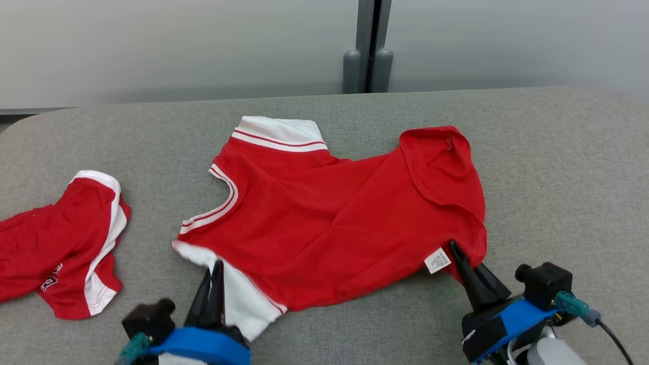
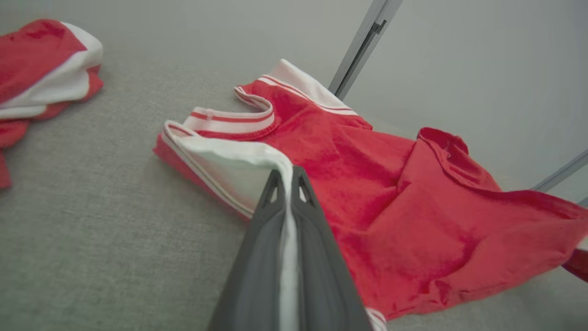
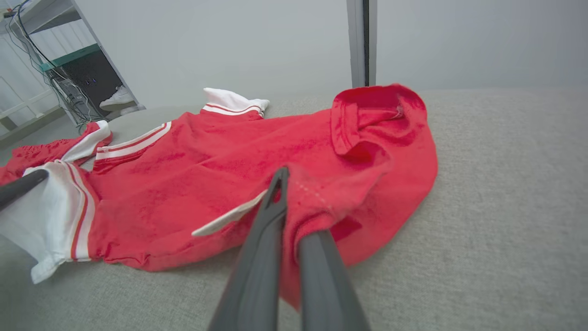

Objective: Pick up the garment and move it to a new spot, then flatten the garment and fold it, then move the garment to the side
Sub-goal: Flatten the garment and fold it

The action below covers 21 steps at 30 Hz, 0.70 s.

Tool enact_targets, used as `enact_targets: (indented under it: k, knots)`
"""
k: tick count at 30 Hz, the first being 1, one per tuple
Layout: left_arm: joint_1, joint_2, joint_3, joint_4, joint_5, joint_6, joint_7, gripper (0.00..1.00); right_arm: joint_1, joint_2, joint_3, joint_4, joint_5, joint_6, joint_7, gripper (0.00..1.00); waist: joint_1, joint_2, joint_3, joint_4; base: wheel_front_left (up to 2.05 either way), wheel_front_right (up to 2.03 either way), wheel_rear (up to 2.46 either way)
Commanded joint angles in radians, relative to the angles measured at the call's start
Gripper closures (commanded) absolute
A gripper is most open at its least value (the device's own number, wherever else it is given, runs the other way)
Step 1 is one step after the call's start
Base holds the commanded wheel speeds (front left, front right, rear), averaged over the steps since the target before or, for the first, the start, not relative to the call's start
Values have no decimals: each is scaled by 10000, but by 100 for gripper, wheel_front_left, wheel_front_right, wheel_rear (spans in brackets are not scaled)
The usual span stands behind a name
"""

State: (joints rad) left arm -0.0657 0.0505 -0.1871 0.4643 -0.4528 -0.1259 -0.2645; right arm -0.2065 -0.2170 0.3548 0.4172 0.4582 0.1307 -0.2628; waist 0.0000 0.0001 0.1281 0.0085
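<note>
Nearest to you, your left gripper (image 1: 216, 264) is clamped on the white sleeve cuff and your right gripper (image 1: 453, 247) on the near hem corner of the red short-sleeved cloth shirt with white striped trim (image 1: 314, 218). The shirt lies wrinkled in the middle of the grey fabric-covered table (image 1: 557, 177), so I judge only the grasp is made; lifting, flattening and folding are left. There is free room at the right. A second red-and-white garment (image 1: 61, 243) lies apart at the left.
</note>
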Motion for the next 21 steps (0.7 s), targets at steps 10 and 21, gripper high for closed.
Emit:
enact_targets:
  k: [10,21]
  knots:
    - [-1945,571,-120,-2140,-769,-76,1,100,-1060,-638,276,-1998,-341,1,-24,100,0,-1,217,-256,0,0,0]
    - [-7055,1798,-720,-740,-2166,-77,46,100,-5507,-1238,800,-750,487,3,-15,100,0,-1,1605,-489,0,0,0]
